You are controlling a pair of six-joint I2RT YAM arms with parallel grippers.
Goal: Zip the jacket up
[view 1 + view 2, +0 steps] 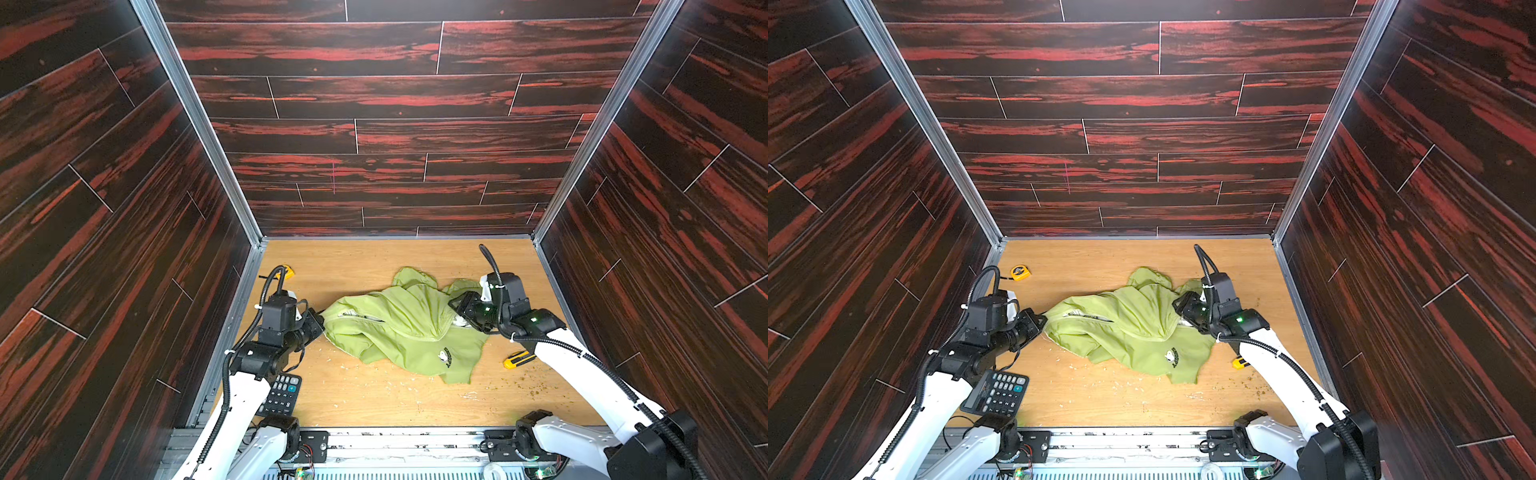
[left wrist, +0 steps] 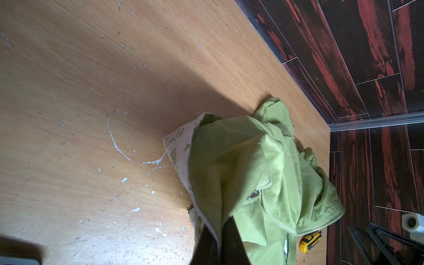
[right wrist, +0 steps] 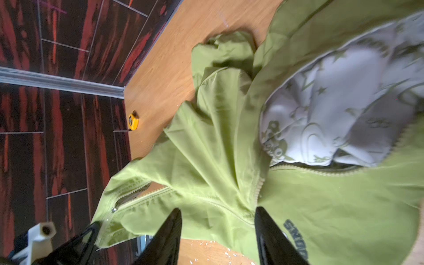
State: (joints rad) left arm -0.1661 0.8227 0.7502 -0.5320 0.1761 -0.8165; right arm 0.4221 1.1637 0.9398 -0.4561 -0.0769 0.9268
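Observation:
The lime-green jacket lies crumpled in the middle of the wooden table, chest logo facing up. My left gripper is shut on the jacket's left edge, with green fabric and white printed lining pinched between the dark fingers. Close by, a zipper slider sits on an open line of teeth. My right gripper stands open at the jacket's right side, jaws apart over the fabric and holding nothing. White lining shows in the right wrist view.
A black calculator lies by the left arm's base. A yellow tape measure sits at the back left. A yellow utility knife lies right of the jacket. Dark wood-pattern walls enclose three sides; crumbs litter the table.

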